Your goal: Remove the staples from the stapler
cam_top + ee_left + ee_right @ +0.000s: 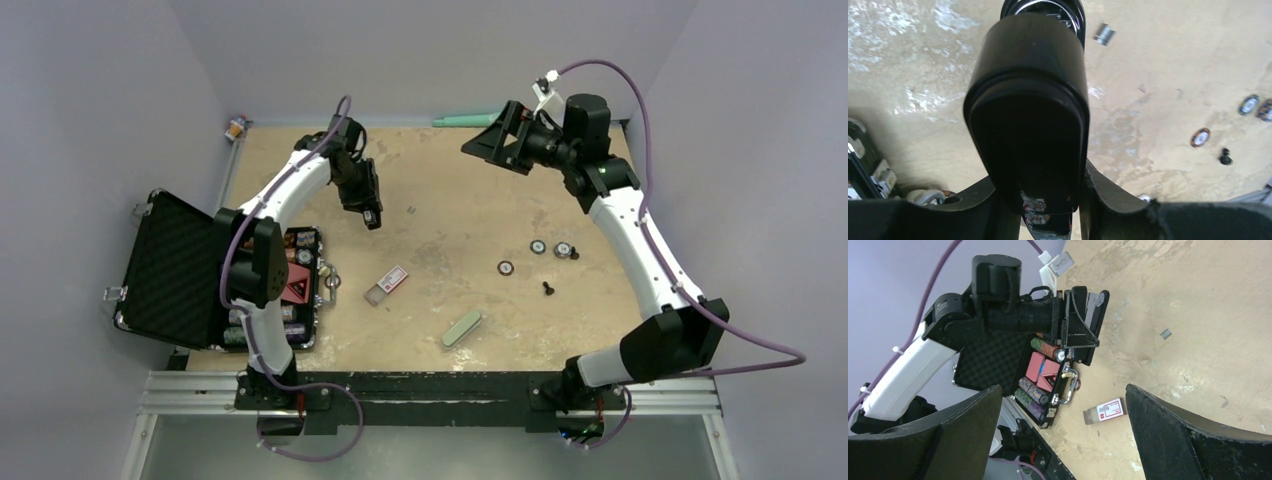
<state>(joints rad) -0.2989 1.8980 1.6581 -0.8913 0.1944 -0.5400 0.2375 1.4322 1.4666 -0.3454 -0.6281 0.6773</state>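
My left gripper (pixel 366 200) is shut on the black stapler (pixel 373 216) and holds it above the table at the back left. In the left wrist view the stapler (pixel 1028 115) fills the middle between the fingers (pixel 1108 200), with shiny metal showing at its bottom end. A short silvery strip of staples (pixel 411 210) lies on the table just right of it, and shows in the left wrist view (pixel 1104 34) and the right wrist view (pixel 1165 333). My right gripper (pixel 490 140) is raised at the back, wide open and empty (pixel 1062 390), facing the left gripper (pixel 1079 325).
A clear box with a red-and-white label (pixel 388 284) and a pale green case (pixel 461 327) lie near the front. An open black case of poker chips (pixel 170 270) stands at the left edge. Loose chips (pixel 538 247) and small black chess pawns lie at the right.
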